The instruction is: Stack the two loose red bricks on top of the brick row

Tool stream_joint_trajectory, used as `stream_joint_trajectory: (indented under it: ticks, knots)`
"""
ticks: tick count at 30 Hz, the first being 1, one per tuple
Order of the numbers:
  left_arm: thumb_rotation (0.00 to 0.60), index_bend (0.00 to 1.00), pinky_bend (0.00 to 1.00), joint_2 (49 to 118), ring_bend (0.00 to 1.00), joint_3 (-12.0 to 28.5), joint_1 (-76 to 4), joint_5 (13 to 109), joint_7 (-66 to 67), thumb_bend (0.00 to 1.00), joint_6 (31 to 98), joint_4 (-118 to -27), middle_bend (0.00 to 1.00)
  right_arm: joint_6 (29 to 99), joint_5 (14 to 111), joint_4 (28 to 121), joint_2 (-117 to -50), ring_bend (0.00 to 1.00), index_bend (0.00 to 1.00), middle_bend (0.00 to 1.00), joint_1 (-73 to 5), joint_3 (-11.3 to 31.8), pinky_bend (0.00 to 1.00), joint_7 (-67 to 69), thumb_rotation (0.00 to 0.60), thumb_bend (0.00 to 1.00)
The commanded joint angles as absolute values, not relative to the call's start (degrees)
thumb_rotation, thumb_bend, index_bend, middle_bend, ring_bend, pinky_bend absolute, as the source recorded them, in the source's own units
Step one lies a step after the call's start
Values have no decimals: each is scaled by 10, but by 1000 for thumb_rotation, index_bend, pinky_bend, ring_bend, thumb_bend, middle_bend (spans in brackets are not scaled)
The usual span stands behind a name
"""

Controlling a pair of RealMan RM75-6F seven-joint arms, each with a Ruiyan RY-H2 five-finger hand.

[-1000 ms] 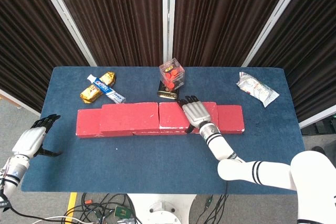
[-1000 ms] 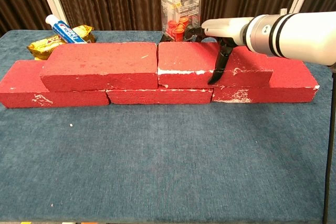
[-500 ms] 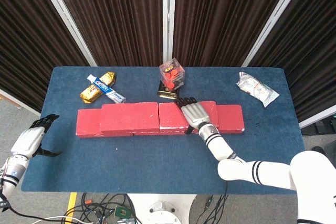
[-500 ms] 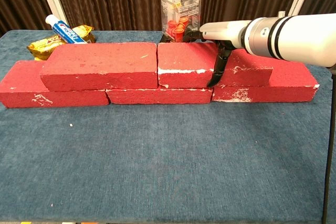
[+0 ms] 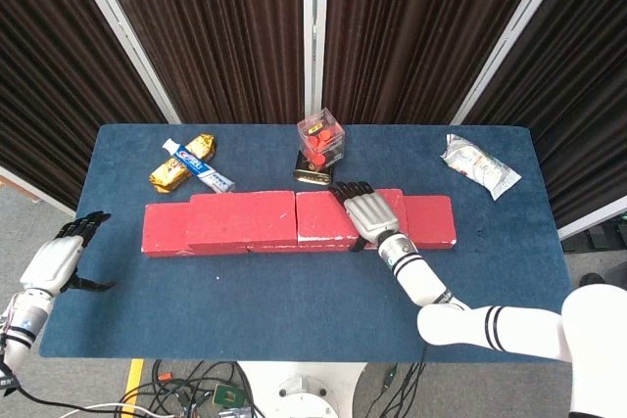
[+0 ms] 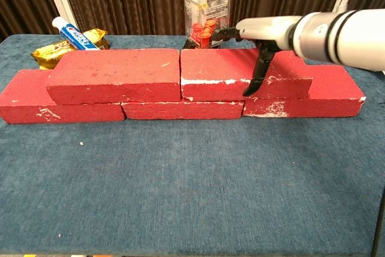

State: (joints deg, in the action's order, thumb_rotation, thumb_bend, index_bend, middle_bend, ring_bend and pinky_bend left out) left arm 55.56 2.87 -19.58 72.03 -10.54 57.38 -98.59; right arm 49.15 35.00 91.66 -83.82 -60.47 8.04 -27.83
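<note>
- Head view shows the blue table [image 5: 294, 301] from above, with the brick row [image 5: 167, 234] running left to right across its middle.
- Two red bricks sit on top of that row: the left upper brick [image 5: 242, 213] and, touching its right end, the right upper brick [image 5: 328, 212].
- From the chest view, the left upper brick [image 6: 114, 76] spans the joint between two lower bricks, and the right upper brick [image 6: 222, 71] rests on the lower bricks further right, its right end stopping short of the row's right end [image 6: 337, 97].
- The right hand [image 5: 369, 209] hovers palm down just above the right upper brick, fingers stretched flat toward the far side.
- In the chest view the right hand [image 6: 255, 28] has its thumb [image 6: 260, 73] hanging down the near face of that brick; the hand does not clamp the brick.
- The left hand [image 5: 61, 259] hovers off the near-left corner of the table, well apart from the bricks, fingers spread and holding nothing.
- A clear plastic box [image 5: 320, 141] with red pieces inside stands just beyond the row, near the right hand's fingertips.
- A toothpaste tube [image 5: 201, 166] lies across a gold snack packet [image 5: 181, 165] on the far left.
- A white wrapped packet [image 5: 477, 164] lies at the far right, well apart from the bricks.
</note>
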Motion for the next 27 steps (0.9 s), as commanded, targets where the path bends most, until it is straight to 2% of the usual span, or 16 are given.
stream_joint_trajectory:
  ticks: [1,7,13,19,27]
  knots:
    - [600,0,0,556,0,32,-191,727,-106,0,589,-989,0,532,400,988,-779,0,0,0,-571,79,0,-258,600,0]
    - [600,0,0,560,0,35,-174,749,-101,0,640,-999,0,652,558,1082,-688,0,0,0,-479,45,0,-225,600,0]
    - [600,0,0,584,0,28,-138,816,-75,0,742,-983,0,777,711,1125,-620,0,0,0,-358,-40,0,-209,600,0]
    - [600,0,0,596,0,12,-101,863,-37,0,816,-973,0,862,796,1100,-605,0,0,0,-248,-106,0,-189,600,0]
    - [600,0,0,591,0,-17,-70,891,3,0,844,-983,0,945,847,1042,-622,0,0,0,-139,-129,0,-150,600,0]
